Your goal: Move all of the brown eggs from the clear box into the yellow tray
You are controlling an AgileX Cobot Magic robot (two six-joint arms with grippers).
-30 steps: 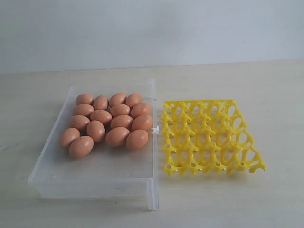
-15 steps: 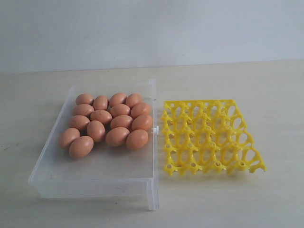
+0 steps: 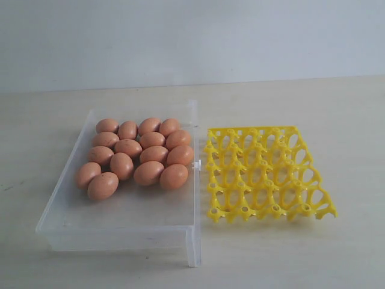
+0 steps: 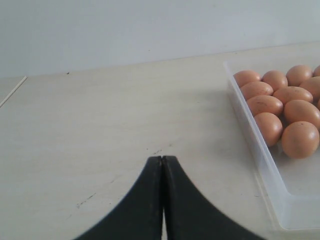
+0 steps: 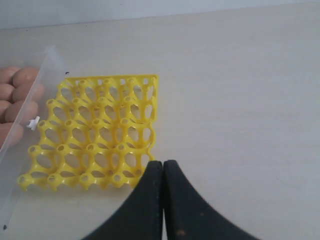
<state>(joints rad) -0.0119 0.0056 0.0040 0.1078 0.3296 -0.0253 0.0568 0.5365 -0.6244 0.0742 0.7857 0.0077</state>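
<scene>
A pale wooden bench (image 3: 337,120) holds a clear box (image 3: 120,229) and, just beside it on the right of the exterior view, a yellow tray (image 3: 264,174). Every cup in the tray is empty. About sixteen brown eggs (image 3: 135,158) lie on their sides in the far two thirds or so of the box, packed in rough rows and touching one another. Only the near end of the box floor is bare.

The left jaws are pressed closed and hold nothing, above bare bench outside the box's outer wall. The right jaws are also closed and empty, above the bench near a corner of the tray.

The eggs look light and stiff, but their shells are likely brittle, and their smooth, rounded sides could slip or roll. A gentle pinch across an egg's narrow middle seems safest. The eggs at the near edge of the cluster probably offer the most room, since the packed inner ones leave little space between them.
</scene>
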